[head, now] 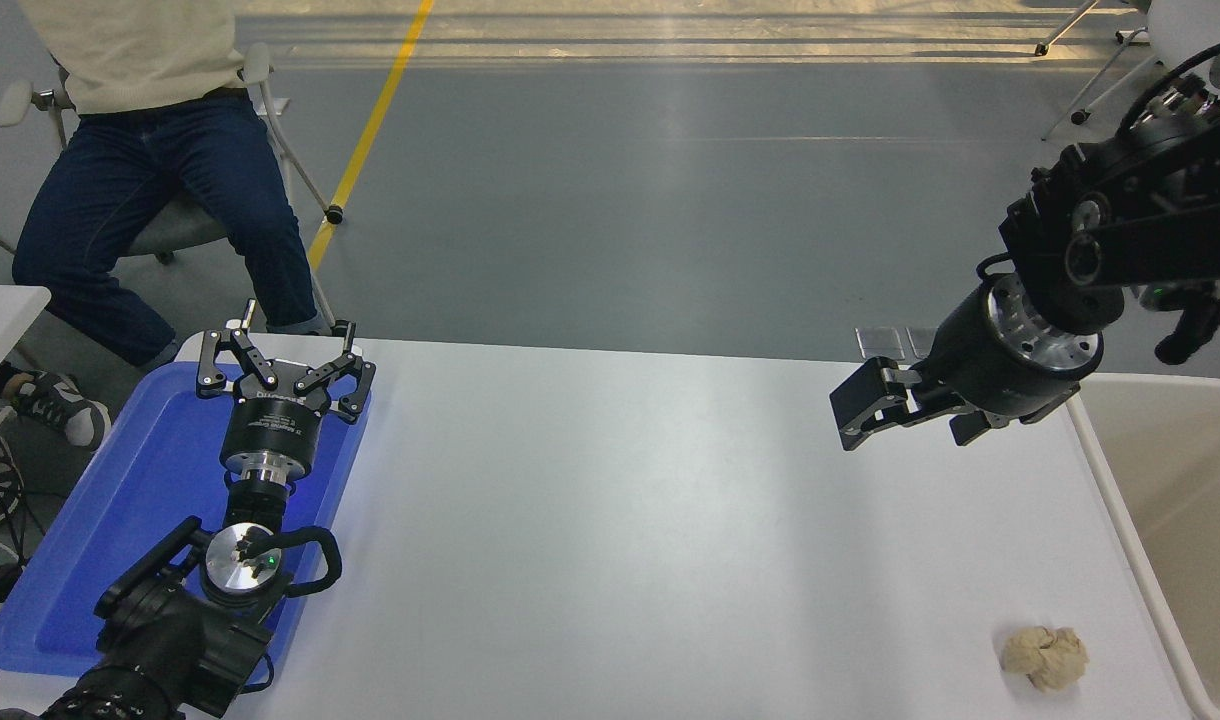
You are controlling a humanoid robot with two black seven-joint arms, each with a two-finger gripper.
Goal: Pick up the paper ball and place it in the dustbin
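Note:
The paper ball (1045, 657), a crumpled tan wad, lies on the white table (610, 520) near its front right corner. The dustbin (1120, 520), cream-beige with a rounded white rim, stands against the table's right edge, and only its left part is in view. My right gripper (863, 408) hangs above the table's far right part, pointing almost straight down, well beyond the ball and left of the bin's far corner. It is seen side-on and holds nothing that I can see. My left gripper (285, 345) is parked open and empty over the blue tray.
A flat blue tray (80, 560) lies at the table's left edge under the left arm. A person in jeans (150, 190) sits on a chair beyond the far left corner. A second white tabletop (0, 320) shows at the left edge.

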